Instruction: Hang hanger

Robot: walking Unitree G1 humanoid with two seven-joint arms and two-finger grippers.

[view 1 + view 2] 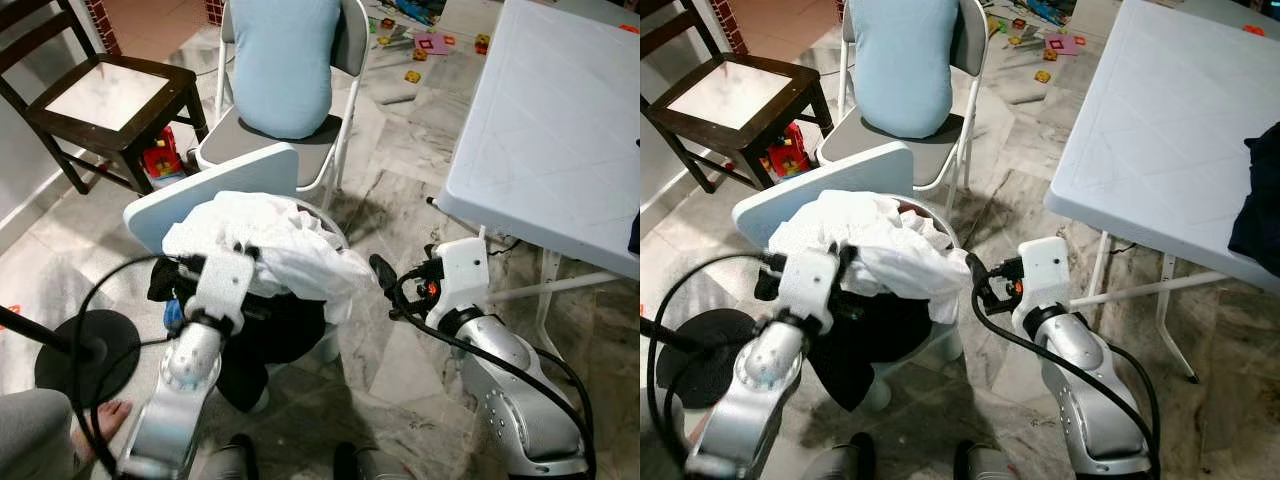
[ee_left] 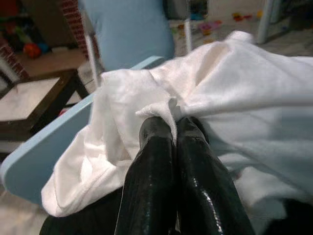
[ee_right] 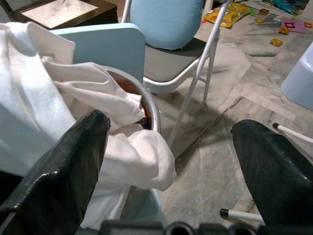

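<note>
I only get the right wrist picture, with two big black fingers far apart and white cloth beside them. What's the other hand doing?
Observer: The left gripper is shut on a fold of the white cloth.
Operator: What's under the cloth?
Observer: A dark garment, hanging below it on a small light-blue chair.
Operator: Is anyone nearby?
Observer: Yes, a person's bare foot is on the floor by the robot's left arm.
</note>
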